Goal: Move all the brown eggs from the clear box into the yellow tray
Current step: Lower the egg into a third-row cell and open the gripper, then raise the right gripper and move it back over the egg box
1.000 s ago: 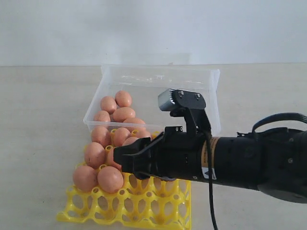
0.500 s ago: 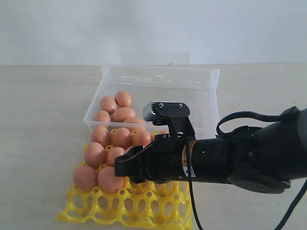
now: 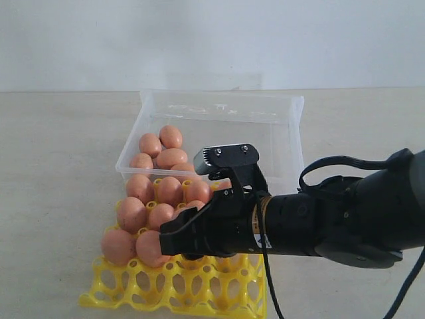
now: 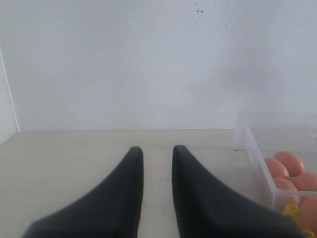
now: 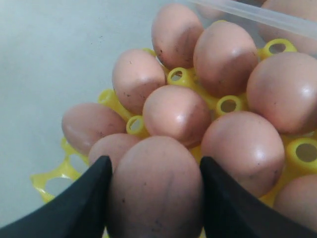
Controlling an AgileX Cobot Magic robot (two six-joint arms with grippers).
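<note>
Right gripper (image 5: 154,166) clasps one brown egg (image 5: 156,198) between its two black fingers (image 5: 81,203). It sits low over the yellow tray (image 3: 199,289), just right of the eggs already seated there (image 3: 131,214). Those eggs fill the tray's left and far cups, while its near cups stand open. The tray lies on the table (image 3: 53,166) just beside the near wall of the clear box (image 3: 292,133). A few more brown eggs (image 3: 170,158) cluster in the box's near left corner. Left gripper (image 4: 153,151) hangs left of the box, its jaws a narrow gap apart with nothing between them.
</note>
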